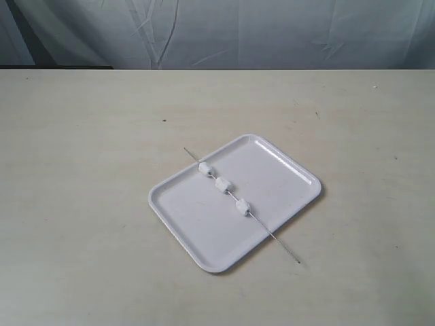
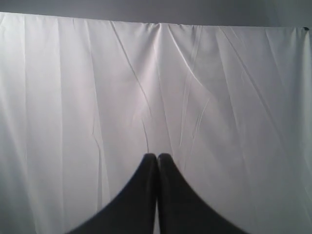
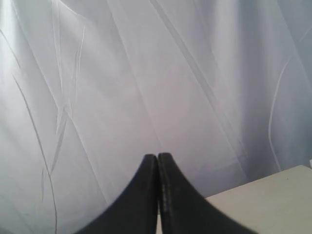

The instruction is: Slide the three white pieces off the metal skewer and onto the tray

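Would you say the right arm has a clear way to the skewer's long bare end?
Probably yes: the skewer lies across the tray, its long end past the rim with nothing around it. The right gripper is shut, facing the curtain, so it must turn and open first.

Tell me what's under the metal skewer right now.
Under the middle of the metal skewer lies the tray; both of its ends overhang the table. The three white pieces threaded on it cover the tray beneath them, so contact there cannot be seen.
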Controlling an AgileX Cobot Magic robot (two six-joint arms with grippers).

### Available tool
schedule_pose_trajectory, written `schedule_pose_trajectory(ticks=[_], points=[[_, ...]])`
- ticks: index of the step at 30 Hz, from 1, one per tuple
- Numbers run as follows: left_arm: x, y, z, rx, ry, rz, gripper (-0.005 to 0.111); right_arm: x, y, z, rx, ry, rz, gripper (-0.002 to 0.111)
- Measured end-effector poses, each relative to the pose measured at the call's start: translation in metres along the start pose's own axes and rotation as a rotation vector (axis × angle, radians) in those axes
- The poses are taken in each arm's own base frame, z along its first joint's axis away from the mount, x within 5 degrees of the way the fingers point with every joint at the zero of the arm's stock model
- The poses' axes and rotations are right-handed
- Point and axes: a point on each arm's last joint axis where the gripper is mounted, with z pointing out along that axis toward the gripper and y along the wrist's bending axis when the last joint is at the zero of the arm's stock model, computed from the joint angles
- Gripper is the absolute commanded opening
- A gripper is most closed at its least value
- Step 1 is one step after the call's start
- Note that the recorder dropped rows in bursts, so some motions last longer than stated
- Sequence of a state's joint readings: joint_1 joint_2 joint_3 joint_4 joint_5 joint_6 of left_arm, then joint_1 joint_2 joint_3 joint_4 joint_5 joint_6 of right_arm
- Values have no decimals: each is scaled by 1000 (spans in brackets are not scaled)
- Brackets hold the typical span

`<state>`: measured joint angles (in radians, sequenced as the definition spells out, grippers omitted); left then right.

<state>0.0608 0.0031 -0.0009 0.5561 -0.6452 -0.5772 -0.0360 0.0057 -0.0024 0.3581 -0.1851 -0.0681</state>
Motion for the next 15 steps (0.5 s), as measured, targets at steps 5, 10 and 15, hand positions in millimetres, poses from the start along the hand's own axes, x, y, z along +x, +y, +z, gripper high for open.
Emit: schedule_pose_trajectory(ticks=[5, 10, 15], points=[[0, 0, 0, -5, 1, -22, 0, 0, -1, 0, 11, 1, 63, -1], [-4, -2, 0, 22, -41, -65, 0, 3, -1, 0, 18, 35, 161, -1], [-9, -4, -1, 46, -101, -90, 0, -3, 4, 0, -7, 85, 173, -1]])
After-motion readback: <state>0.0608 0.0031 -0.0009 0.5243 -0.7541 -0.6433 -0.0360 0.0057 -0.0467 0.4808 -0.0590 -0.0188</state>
